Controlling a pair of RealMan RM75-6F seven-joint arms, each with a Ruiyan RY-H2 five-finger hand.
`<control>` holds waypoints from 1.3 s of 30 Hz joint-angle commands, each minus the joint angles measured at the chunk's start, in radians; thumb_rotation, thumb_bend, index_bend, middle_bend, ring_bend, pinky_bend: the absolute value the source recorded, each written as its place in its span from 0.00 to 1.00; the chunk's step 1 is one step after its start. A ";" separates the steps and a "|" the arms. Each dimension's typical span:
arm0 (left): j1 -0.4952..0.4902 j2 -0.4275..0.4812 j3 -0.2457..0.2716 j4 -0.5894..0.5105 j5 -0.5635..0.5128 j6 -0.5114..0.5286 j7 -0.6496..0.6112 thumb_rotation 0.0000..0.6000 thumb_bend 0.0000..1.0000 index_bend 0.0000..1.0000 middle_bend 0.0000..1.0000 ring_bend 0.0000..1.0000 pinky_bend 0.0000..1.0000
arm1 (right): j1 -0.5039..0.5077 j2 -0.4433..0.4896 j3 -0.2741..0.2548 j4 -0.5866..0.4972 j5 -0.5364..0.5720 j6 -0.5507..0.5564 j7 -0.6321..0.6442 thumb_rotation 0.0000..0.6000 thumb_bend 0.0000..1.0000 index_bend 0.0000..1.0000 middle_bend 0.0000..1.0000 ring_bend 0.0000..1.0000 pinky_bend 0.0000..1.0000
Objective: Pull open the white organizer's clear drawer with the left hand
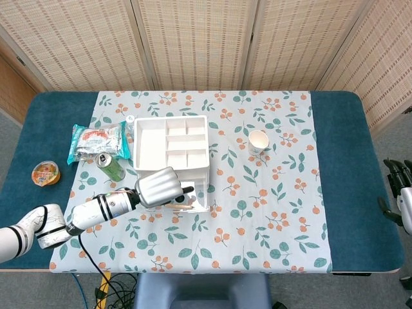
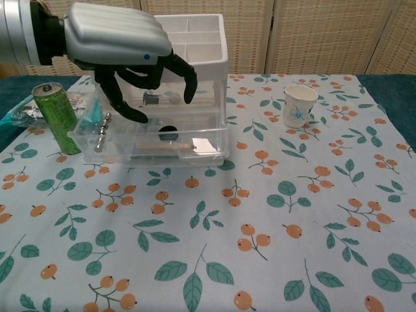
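Note:
The white organizer (image 1: 170,143) stands left of the table's middle, its compartments showing from above. Its clear drawer (image 2: 156,146) sticks out of the front toward me, with a few small items inside. My left hand (image 2: 123,52) hovers over the drawer's left half, its dark fingers (image 2: 187,81) spread and hanging down, holding nothing. In the head view the left hand (image 1: 158,187) covers most of the drawer (image 1: 196,198). My right hand (image 1: 400,193) hangs off the table's far right edge, holding nothing.
A green can (image 2: 57,117) stands just left of the drawer. A paper cup (image 2: 299,105) sits to the organizer's right. A snack bag (image 1: 96,140) and a jelly cup (image 1: 46,173) lie at the left of the table.

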 commanded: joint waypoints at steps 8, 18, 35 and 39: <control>-0.012 -0.046 0.026 0.078 0.042 0.033 0.006 1.00 0.17 0.38 0.98 1.00 1.00 | -0.002 -0.001 0.000 0.003 0.003 0.001 0.000 1.00 0.37 0.08 0.14 0.12 0.16; -0.009 -0.076 0.044 0.119 0.048 0.063 -0.006 1.00 0.13 0.41 0.98 1.00 1.00 | -0.003 -0.002 0.001 0.005 0.005 -0.001 0.002 1.00 0.37 0.08 0.14 0.12 0.16; -0.032 -0.099 0.050 0.123 0.022 0.020 0.026 1.00 0.13 0.42 0.98 1.00 1.00 | -0.010 0.000 0.002 0.012 0.009 0.005 0.011 1.00 0.37 0.08 0.14 0.12 0.16; -0.038 -0.099 0.050 0.125 0.025 0.015 0.047 1.00 0.13 0.43 0.98 1.00 1.00 | -0.011 0.000 0.002 0.014 0.011 0.004 0.012 1.00 0.37 0.08 0.14 0.12 0.16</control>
